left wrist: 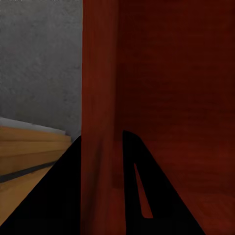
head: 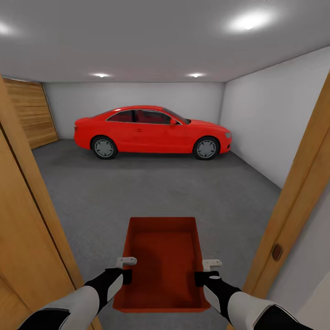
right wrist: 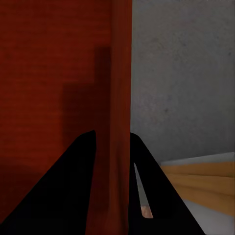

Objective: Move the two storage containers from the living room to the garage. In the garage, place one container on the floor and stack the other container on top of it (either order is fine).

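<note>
Container: you held one orange-red rectangular topless plastic bin [head: 165, 263] level between your two grippers, above the dark grey mottled concrete floor [head: 151, 192] at the garage threshold.
Left gripper: your left gripper [head: 126, 270] sat on the bin's left long wall, near its rear end. In the left wrist view the two dark fingers [left wrist: 63, 196] stood astride that wall [left wrist: 100, 122], one outside and one inside over the ribbed base, clenched on it.
Right gripper: your right gripper [head: 210, 271] sat on the opposite long wall, level with the left one. In the right wrist view its fingers [right wrist: 156, 200] also straddled the wall [right wrist: 120, 98], grasping it.
Beyond the fingers: the bin's far end pointed away from both sets of fingertips, toward the glossy red two-door car [head: 153, 132] parked side-on well ahead, near the white back wall [head: 137, 98].
Flanks: light wooden door-frame posts [head: 295, 197] stood outside each gripper, left and right; the left post's base [left wrist: 29, 152] showed just outside the left fingers, meeting the concrete.
Ceiling: grey, with round lights [head: 249, 20] lit.
</note>
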Robot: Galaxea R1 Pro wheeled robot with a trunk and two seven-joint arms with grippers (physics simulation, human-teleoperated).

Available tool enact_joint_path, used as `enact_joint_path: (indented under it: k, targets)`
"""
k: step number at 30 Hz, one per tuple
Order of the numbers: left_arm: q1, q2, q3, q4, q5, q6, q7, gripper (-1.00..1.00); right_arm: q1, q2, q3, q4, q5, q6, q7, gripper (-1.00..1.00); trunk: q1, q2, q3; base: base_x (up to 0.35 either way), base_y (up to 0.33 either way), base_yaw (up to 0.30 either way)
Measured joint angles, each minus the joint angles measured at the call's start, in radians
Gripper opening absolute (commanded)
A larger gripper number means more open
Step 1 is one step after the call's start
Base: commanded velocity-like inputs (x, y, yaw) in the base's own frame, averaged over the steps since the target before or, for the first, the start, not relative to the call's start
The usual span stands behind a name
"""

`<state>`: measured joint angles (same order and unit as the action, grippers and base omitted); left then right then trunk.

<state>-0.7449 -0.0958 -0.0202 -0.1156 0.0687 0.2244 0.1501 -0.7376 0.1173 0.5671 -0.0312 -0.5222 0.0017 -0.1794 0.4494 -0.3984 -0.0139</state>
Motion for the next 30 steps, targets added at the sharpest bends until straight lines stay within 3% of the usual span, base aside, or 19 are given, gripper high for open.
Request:
enact_joint_path:
  k: [30]
  targets:
    - [0.0, 0.0, -0.003, 0.0, 0.003, 0.0, 0.001, -1.0, 0.0, 0.0, 0.0, 0.0, 0.0, 0.0, 0.0, -1.0, 0.0, 0.0, 0.0, 0.309, 0.0, 0.0]
